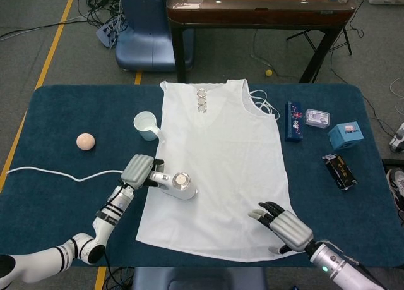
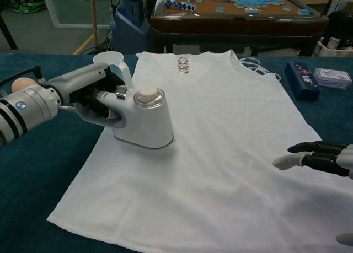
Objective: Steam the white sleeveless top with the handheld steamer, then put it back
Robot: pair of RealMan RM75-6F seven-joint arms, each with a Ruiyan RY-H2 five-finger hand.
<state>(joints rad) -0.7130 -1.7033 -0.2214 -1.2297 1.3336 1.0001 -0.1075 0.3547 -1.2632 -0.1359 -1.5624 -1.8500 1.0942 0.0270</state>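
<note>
The white sleeveless top point(image 1: 218, 170) point(image 2: 220, 137) lies flat on the blue table, neckline at the far side. My left hand point(image 1: 140, 171) point(image 2: 85, 90) grips the handle of the white handheld steamer point(image 1: 178, 184) point(image 2: 144, 120), whose head sits over the top's left side about halfway down. The steamer's white cord point(image 1: 57, 174) trails off to the left. My right hand point(image 1: 283, 225) point(image 2: 317, 156) hovers over the top's lower right corner, fingers spread and holding nothing.
A white cup point(image 1: 146, 124) point(image 2: 113, 63) stands left of the top and a peach ball point(image 1: 85, 141) lies further left. Right of the top are a dark blue box point(image 1: 293, 120), a clear case point(image 1: 317, 117), a light blue box point(image 1: 345, 136) and a black packet point(image 1: 339, 170).
</note>
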